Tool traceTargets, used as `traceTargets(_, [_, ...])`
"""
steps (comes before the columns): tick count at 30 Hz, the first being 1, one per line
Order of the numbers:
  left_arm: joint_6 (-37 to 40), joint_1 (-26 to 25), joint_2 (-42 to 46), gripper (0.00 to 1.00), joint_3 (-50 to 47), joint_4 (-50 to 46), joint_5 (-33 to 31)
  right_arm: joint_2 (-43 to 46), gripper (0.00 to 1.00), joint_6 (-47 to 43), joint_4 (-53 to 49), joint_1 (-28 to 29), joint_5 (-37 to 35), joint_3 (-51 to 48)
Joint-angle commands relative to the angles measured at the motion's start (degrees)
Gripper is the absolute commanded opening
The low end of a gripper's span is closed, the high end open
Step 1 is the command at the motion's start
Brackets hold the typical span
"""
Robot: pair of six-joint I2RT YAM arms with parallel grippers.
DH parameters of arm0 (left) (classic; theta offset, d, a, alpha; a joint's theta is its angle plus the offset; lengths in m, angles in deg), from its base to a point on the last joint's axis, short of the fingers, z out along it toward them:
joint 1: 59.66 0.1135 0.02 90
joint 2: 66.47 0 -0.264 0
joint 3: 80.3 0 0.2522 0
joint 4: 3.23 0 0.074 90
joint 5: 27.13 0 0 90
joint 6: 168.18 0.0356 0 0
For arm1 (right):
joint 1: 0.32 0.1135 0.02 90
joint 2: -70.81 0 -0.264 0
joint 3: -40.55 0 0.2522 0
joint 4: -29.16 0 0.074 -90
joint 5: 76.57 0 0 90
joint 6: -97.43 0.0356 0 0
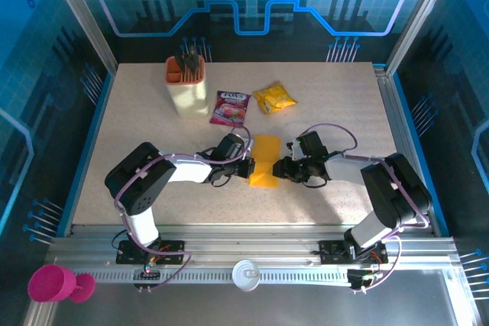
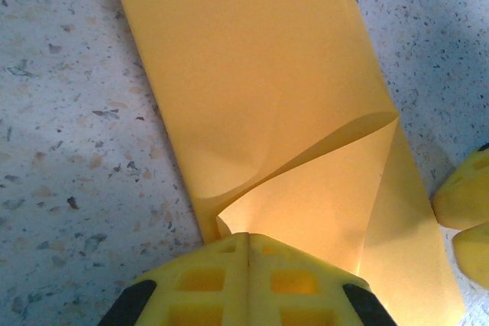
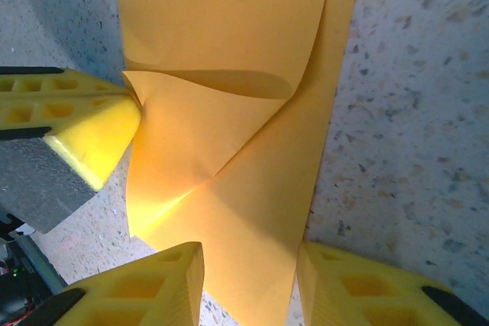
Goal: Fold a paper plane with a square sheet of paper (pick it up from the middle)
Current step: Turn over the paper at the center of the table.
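Corner fold in hand: the square sheet of paper [image 1: 264, 162], creased narrow, lies on the bench [image 1: 153, 127] just nearer than the yellow snack packet [image 1: 274, 98] — left gripper [image 2: 248, 246] jaws pinch its curled corner, right gripper [image 3: 248, 265] jaws stand parted astride its edge — next, flatten and crease that corner

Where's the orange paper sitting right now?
In the top view the square sheet of paper lies mid-table between the left gripper and right gripper, just nearer than the purple packet.
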Motion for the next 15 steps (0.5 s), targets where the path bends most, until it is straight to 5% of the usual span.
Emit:
traceTargets(1, [0.0, 0.3, 0.4, 0.0, -1.7, -2.4, 1.0, -1.8, 0.38, 1.7, 2.5, 1.3, 0.3, -0.3])
traceTargets(15, [0.2, 0.2, 0.1, 0.0, -1.4, -2.5, 1.2, -0.9, 0.32, 3.1, 5.1, 2.1, 1.1, 1.9])
